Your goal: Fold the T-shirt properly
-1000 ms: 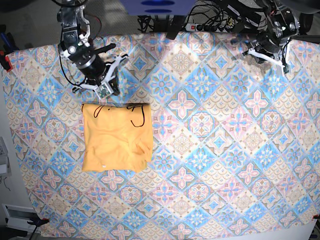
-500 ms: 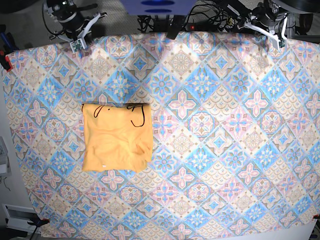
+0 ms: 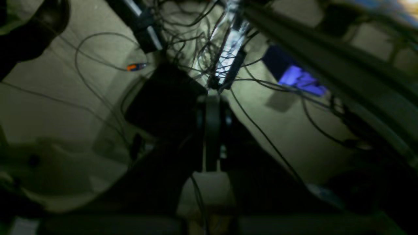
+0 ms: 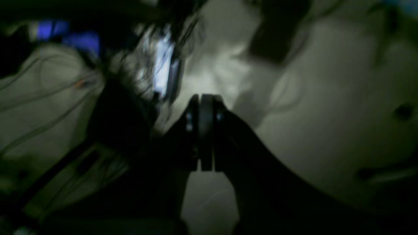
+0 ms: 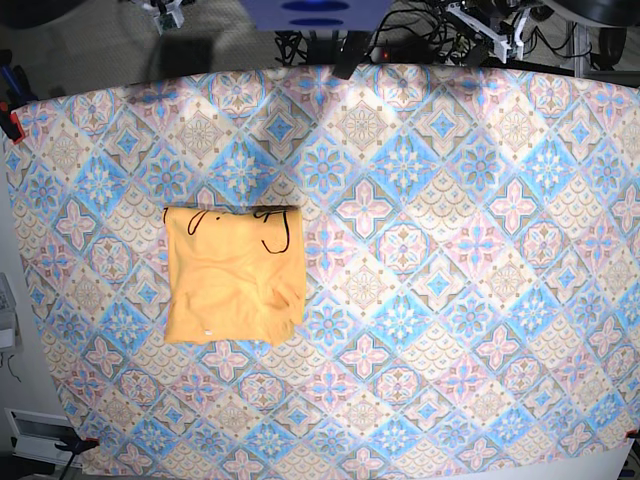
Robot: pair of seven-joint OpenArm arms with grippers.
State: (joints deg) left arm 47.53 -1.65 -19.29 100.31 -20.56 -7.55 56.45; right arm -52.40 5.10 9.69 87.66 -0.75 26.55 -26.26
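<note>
We see the T-shirt (image 5: 234,275) lying folded into a compact, roughly square packet on the left half of the patterned cloth (image 5: 450,300) that covers the counter. Its upper edge shows a thin dark line curling near the neckline, and a few soft wrinkles cross the lower right part. The packet lies flat, with patterned cloth showing on every side of it.

Our two arms sit well apart from the shirt, up beyond the far edge of the counter. In the base view only a small piece of the right hand (image 5: 167,12) peeks in at the top left, and the left hand (image 5: 497,30) shows at the top right among black cables.

In the left wrist view the left hand (image 3: 211,107) is clenched, its two dark fingers pressed together with nothing between them; behind it we make out a tangle of cables (image 3: 202,36), a pale floor and a blurred blue-violet patch (image 3: 298,78). The view is dim and soft.

In the right wrist view the right hand (image 4: 202,111) is likewise clenched on nothing, the fingers meeting along a thin seam. The background there is dark and smeared, with a bright streak and a blue glow at the upper left; we cannot tell what they are.
</note>
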